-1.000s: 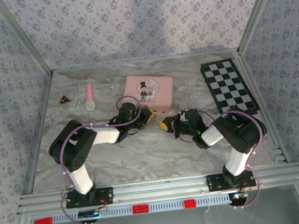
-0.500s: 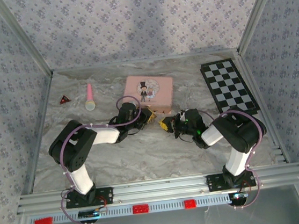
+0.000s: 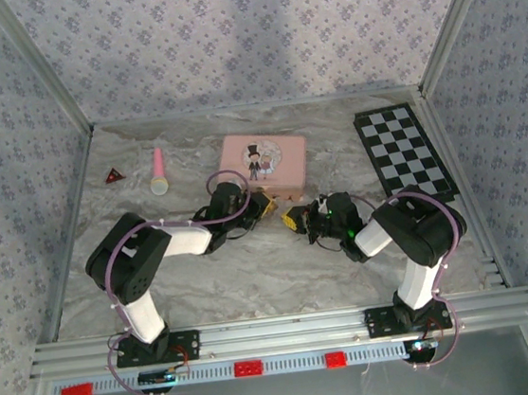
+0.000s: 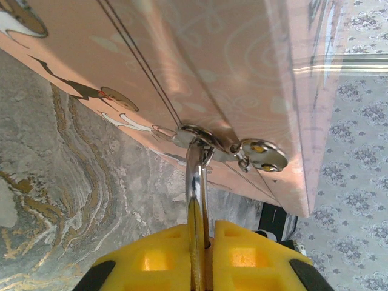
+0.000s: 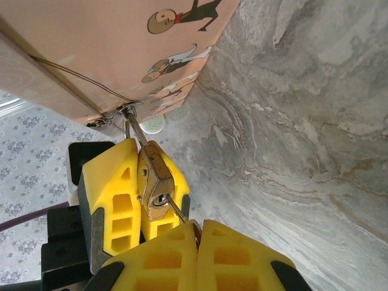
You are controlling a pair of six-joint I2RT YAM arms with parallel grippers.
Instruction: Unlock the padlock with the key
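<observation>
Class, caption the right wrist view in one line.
Right hand holds the key at the padlock on the pink tin.

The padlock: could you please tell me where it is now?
Right wrist view: the padlock hangs from the hasp of the pink tin, clamped in the left gripper, ahead of the right gripper.

1. Top external: hangs high behind the near edge of the table (image 3: 281, 262), at the frame's bottom; looks down and forward over all of it, from afar.
2. Left wrist: rides just behind the left gripper (image 4: 203, 242), bottom centre; faces the tin (image 4: 242, 73), very near, low over the table.
3. Right wrist: rides just behind the right gripper (image 5: 197, 233), bottom centre; faces the left gripper head-on, very near, padlock (image 5: 154, 182) mid-frame.
4. Shared by both wrist views: padlock, tin side, table. Shared with the top view: tin, small at centre.
</observation>
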